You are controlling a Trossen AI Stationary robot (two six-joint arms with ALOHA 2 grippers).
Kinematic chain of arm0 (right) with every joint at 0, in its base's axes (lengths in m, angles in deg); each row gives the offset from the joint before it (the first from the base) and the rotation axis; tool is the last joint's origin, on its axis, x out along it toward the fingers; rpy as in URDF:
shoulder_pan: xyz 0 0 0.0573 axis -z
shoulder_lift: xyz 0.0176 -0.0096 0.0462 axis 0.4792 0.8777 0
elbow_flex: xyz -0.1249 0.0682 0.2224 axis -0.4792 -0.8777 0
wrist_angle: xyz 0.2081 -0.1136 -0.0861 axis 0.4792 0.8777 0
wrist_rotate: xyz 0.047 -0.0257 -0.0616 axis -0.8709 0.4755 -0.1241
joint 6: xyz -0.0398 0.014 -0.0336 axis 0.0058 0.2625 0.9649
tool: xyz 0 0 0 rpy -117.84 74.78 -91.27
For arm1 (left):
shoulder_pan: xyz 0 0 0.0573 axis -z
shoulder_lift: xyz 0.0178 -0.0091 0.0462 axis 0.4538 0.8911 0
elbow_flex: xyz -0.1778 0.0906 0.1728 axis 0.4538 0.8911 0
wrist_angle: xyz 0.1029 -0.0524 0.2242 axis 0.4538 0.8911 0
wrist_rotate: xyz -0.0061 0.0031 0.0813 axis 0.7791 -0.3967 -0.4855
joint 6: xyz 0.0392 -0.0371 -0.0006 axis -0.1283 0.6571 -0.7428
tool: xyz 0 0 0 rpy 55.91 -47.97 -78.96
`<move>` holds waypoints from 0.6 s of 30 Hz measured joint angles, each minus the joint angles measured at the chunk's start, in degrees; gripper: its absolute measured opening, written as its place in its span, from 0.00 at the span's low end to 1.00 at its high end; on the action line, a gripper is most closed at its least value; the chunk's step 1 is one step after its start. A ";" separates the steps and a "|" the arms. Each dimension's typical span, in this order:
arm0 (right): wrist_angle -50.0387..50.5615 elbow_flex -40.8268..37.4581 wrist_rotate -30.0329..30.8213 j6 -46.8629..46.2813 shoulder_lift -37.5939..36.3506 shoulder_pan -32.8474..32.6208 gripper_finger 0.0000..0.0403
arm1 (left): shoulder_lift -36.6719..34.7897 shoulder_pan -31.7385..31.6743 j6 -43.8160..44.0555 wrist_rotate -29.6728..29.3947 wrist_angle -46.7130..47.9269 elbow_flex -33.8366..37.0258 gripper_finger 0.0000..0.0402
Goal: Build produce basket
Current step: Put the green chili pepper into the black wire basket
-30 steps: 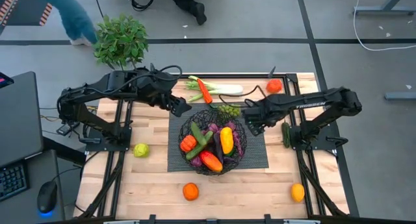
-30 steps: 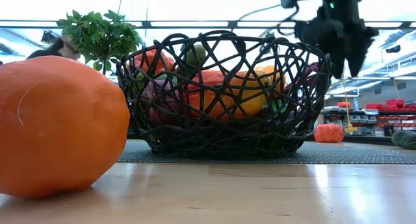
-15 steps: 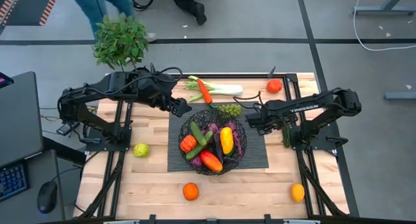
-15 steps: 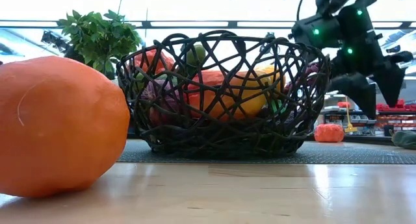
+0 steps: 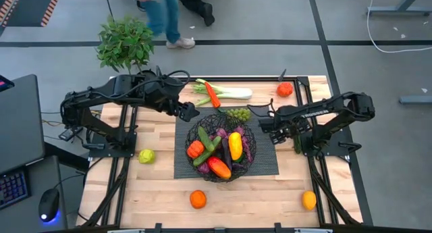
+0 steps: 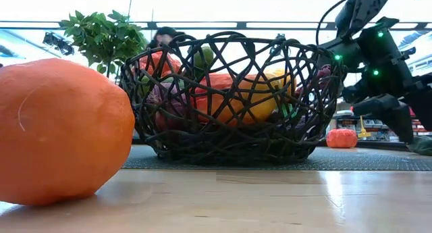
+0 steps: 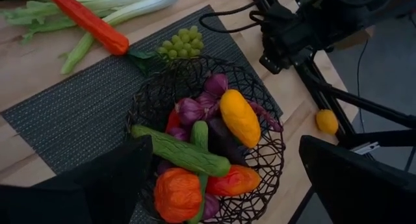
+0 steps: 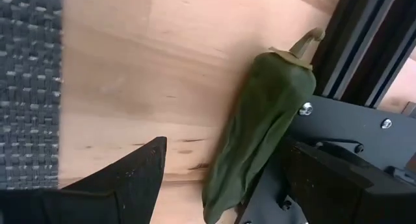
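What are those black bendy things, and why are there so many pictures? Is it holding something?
They are two robot arms with pinching grippers. One camera looks down from above, one sits low on the table, and one rides on each wrist. In the middle, the wire basket holds toy produce. The left gripper waits open high above the table. The right gripper, open and empty, points at a green pepper lying against the table's metal frame. Oranges, a leek and grapes lie outside.
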 joint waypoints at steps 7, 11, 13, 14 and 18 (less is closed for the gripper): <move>0.05 0.00 0.80 -1.34 0.00 3.38 0.76 | -0.01 0.00 1.29 0.01 0.49 0.00 0.99; 0.05 0.00 2.76 -3.85 0.00 4.30 0.76 | 0.00 0.00 1.31 0.00 0.93 0.00 0.99; -0.04 0.00 3.53 -4.92 0.00 5.10 0.76 | -0.01 0.00 1.43 0.01 0.90 0.00 0.99; -0.08 0.00 3.73 -5.33 0.00 5.60 0.76 | -0.01 0.00 1.50 0.00 0.91 0.00 0.99; -0.09 0.00 4.25 -5.79 0.00 8.20 0.76 | -0.02 0.00 1.50 0.02 0.90 0.00 0.99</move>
